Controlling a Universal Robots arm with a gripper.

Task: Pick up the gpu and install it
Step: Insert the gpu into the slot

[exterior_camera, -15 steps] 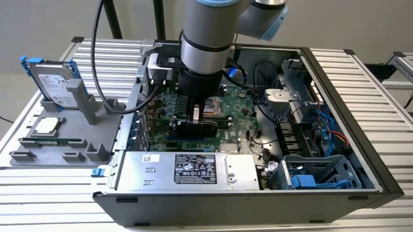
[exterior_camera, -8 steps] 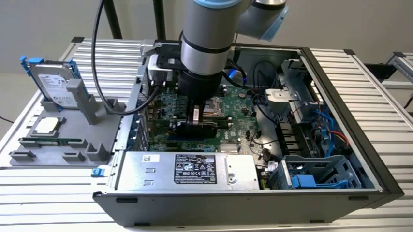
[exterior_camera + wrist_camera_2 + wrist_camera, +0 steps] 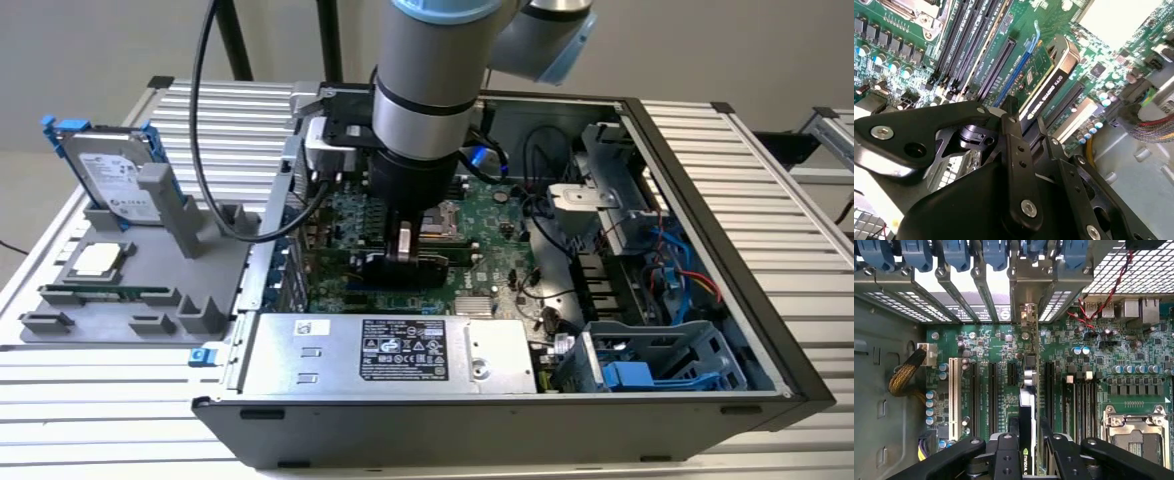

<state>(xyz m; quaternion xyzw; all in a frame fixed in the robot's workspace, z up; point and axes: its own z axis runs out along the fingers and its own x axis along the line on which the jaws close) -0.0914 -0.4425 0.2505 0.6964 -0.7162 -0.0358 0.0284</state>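
The gpu (image 3: 1027, 390) stands on edge over the green motherboard (image 3: 989, 345), in line with the long expansion slots. Its silver end bracket (image 3: 1027, 315) reaches the rear slot openings of the case. In the second wrist view, the gpu (image 3: 1046, 75) shows its black shroud edge and green board. My gripper (image 3: 1029, 429) is shut on the card's middle, one black finger (image 3: 1013, 427) on each face. The exterior view shows the gripper (image 3: 404, 262) low inside the open computer case (image 3: 747, 300). I cannot tell if the card is fully seated.
A grey fixture (image 3: 67, 320) on the exterior view's left holds a hard drive (image 3: 114, 175), a memory stick (image 3: 107, 294) and a processor (image 3: 96, 260). Inside the case are the power supply (image 3: 387, 350), a drive cage (image 3: 641, 365), loose cables (image 3: 667, 270) and blue slot latches (image 3: 959, 252).
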